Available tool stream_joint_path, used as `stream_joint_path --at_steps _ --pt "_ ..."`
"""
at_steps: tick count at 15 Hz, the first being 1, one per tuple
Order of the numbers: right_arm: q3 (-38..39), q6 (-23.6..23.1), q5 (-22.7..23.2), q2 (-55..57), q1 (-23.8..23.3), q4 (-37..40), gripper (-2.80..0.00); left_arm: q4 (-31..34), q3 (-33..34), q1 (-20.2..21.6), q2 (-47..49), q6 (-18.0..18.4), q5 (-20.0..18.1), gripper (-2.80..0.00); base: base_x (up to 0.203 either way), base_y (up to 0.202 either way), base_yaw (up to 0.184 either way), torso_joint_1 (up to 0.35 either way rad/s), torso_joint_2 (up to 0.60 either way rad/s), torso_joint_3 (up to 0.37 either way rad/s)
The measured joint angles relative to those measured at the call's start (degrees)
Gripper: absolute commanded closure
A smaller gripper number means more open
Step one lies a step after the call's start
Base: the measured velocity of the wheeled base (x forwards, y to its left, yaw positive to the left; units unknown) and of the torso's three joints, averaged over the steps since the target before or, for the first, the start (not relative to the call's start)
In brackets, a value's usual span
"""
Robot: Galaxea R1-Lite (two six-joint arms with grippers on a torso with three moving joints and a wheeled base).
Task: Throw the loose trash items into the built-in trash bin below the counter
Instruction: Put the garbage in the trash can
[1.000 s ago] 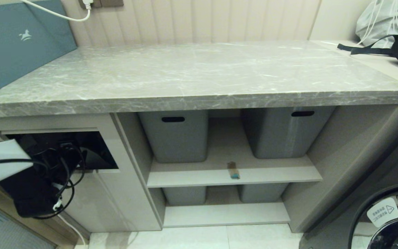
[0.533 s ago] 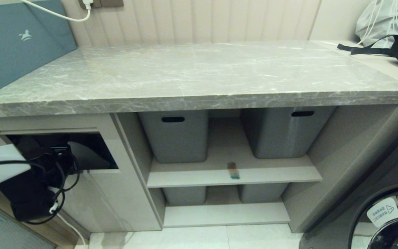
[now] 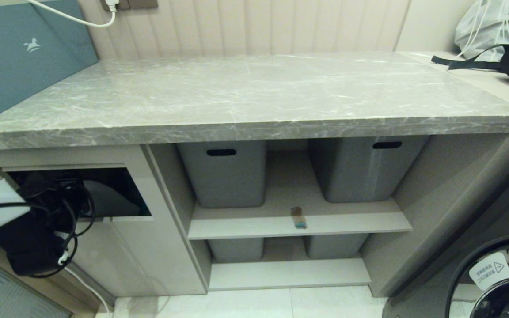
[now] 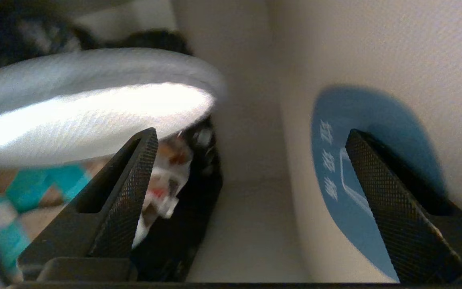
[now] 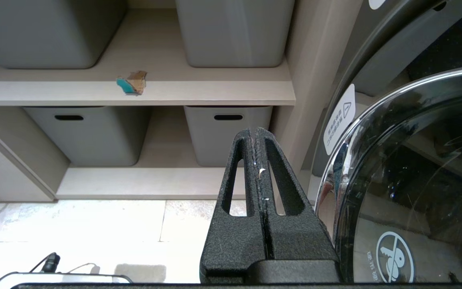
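Two things can go wrong here, as I judge it. The left gripper point(image 4: 251, 136) is inside the opening of the built-in trash bin point(image 3: 148, 256), at the lower left of the head view, and its jaws stand wide with nothing between them. The grey slipper point(image 4: 94, 104) lies in the dark hollow just beside one finger point(image 4: 134, 168); I cannot tell if it touches it. The flap point(image 4: 375, 60) with the blue sticker point(image 4: 335, 160) is close to the other finger. If the arm pulls out, the slipper may catch on the finger or the cables and come out, and the flap may swing shut on the wrist.

The brown strip with the teal end point(image 3: 298, 217) lies at the front edge of the middle shelf point(image 3: 347, 223), at lower centre under the counter point(image 3: 254, 101), between two grey tubs point(image 3: 223, 176). It is small and flat, so a careless grasp may push it off the edge.

The right gripper point(image 5: 257, 132) is pressed shut and empty, low beside the washing machine door point(image 5: 415, 160).
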Motion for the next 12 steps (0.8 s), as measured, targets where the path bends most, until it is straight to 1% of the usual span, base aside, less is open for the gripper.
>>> stream_joint_path --at_steps 2,6,12 --pt "0.0 0.33 -0.05 0.0 0.0 0.0 0.0 -0.02 -1.24 1.65 0.3 0.04 0.14 -2.8 0.0 0.0 0.0 0.0 0.0 0.0" --pt "0.0 0.39 -0.09 0.0 0.0 0.0 0.0 -0.02 -1.61 4.66 0.91 0.24 -0.25 -2.8 0.0 0.0 0.0 0.0 0.0 0.0" --pt "0.0 0.38 -0.09 0.0 0.0 0.0 0.0 -0.06 -5.53 5.96 3.46 0.35 -0.36 -2.8 0.0 0.0 0.0 0.0 0.0 0.0"
